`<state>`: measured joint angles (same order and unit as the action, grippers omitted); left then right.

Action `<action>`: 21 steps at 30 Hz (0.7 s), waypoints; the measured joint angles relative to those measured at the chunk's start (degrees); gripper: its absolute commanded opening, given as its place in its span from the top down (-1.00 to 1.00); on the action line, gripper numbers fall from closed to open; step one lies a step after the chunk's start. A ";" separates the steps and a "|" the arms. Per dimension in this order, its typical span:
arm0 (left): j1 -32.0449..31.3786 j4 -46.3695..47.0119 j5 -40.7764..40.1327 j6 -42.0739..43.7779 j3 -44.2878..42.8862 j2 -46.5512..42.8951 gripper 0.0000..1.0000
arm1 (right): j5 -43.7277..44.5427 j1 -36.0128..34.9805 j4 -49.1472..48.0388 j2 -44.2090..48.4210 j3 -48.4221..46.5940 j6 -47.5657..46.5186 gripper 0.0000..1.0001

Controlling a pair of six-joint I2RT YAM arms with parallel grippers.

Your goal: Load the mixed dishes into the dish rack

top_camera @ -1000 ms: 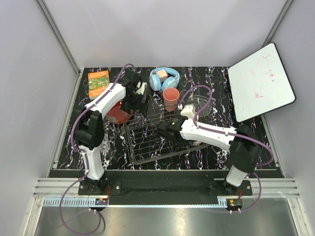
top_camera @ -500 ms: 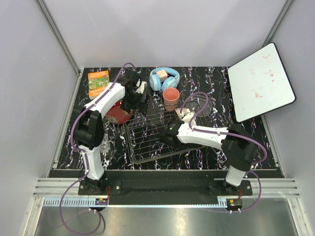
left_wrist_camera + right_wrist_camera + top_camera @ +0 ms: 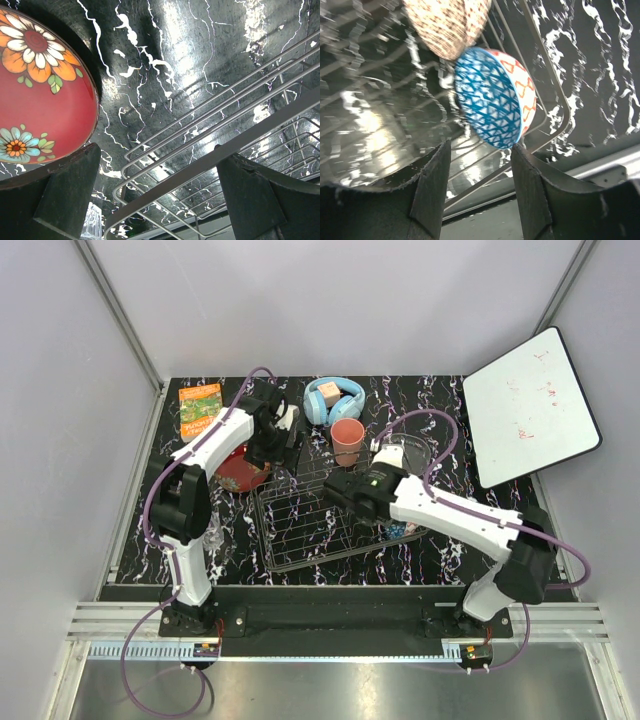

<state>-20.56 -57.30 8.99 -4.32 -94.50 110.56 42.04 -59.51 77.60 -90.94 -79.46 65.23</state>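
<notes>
The dish rack fills the middle of the surface. I judge I'm at the set-down of the blue-patterned bowl, which leans on edge by the rack's right rim, next to the beige-brown bowl. My right claw stands apart. Through the blur, the bowl looks let go. Next I'd lift clear without tipping it. The red floral bowl waits off the rack's far-left corner beside my wide-apart, empty left claw, with rack wire crowding that approach. The salmon-pink cup stands beyond the far rim.

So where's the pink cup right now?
In the top view, the pink cup stands toward the back, between the blue headphones and the dish rack.
</notes>
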 measured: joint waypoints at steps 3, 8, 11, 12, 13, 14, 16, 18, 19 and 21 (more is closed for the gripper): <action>0.00 0.00 -0.07 0.00 0.00 0.00 -0.98 | 0.31 -0.02 -0.13 1.53 -2.86 -0.83 -0.18; 0.00 -0.02 -0.26 0.66 0.00 0.00 -0.98 | 3.63 0.11 -0.24 1.36 -3.82 -1.36 -0.13; 0.02 -0.02 0.13 1.42 0.00 0.00 -0.98 | 8.50 0.94 -0.20 0.83 -4.24 -0.39 -0.13; 0.04 -0.02 0.42 1.75 0.02 -0.02 -0.98 | 10.40 1.49 -0.24 0.74 -4.55 0.35 -0.07; 0.07 -0.02 0.72 2.01 0.04 -0.07 -0.98 | 12.63 2.27 -0.24 0.74 -4.79 1.31 -0.02; 0.11 -0.02 0.96 2.34 0.13 -0.20 -0.98 | 14.82 3.52 -0.22 0.74 -5.18 2.64 -0.01; 0.11 -0.26 1.46 3.06 0.15 -0.55 -0.98 | 18.56 7.13 -0.48 0.81 -5.64 5.22 0.00; 0.11 -0.76 2.12 3.89 0.15 -1.14 -0.98 | 20.87 13.38 -0.68 0.85 -5.68 4.55 -0.01; 0.13 -1.33 2.64 4.33 0.11 -1.53 -0.98 | 21.18 16.92 -0.96 0.81 -5.64 3.48 -0.04; 0.24 -2.86 3.80 4.96 -0.11 -2.29 -0.98 | 20.90 23.82 -2.43 0.39 -5.27 0.02 -0.04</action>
<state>-20.32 -60.16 12.80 0.64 -94.61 108.27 62.94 -35.68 75.18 -90.54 -84.73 65.25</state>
